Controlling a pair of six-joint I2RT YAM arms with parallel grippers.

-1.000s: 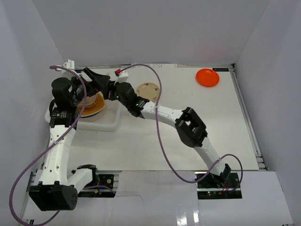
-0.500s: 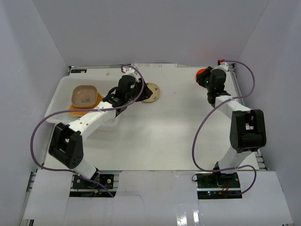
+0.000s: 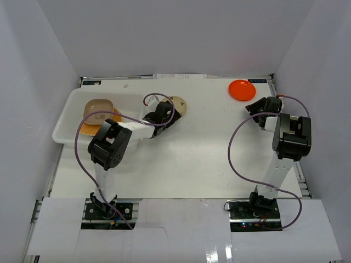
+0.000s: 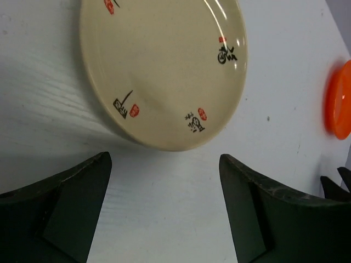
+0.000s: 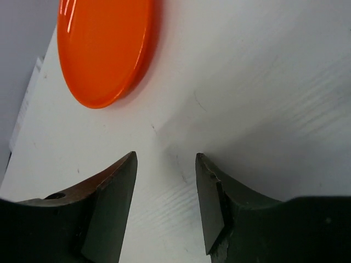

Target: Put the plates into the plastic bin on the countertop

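A stack of plates (image 3: 98, 111), topped by a brown rounded-square one, is already sitting inside the plastic bin (image 3: 67, 119), so most of the job is looking done. Two plates are lying out on the worktop (image 3: 208, 159). The cream plate (image 4: 164, 66) is resting just beside the bin's right end, and the orange-red plate (image 5: 104, 49) is sitting well apart from the bin, far off to its right. The left tool (image 4: 164, 164) is gaping wide and empty, aiming at the cream plate's near edge without touching it. The right tool (image 5: 165, 161) is hanging parted and empty, just short of the orange-red plate. Both pickups are waiting to be made.
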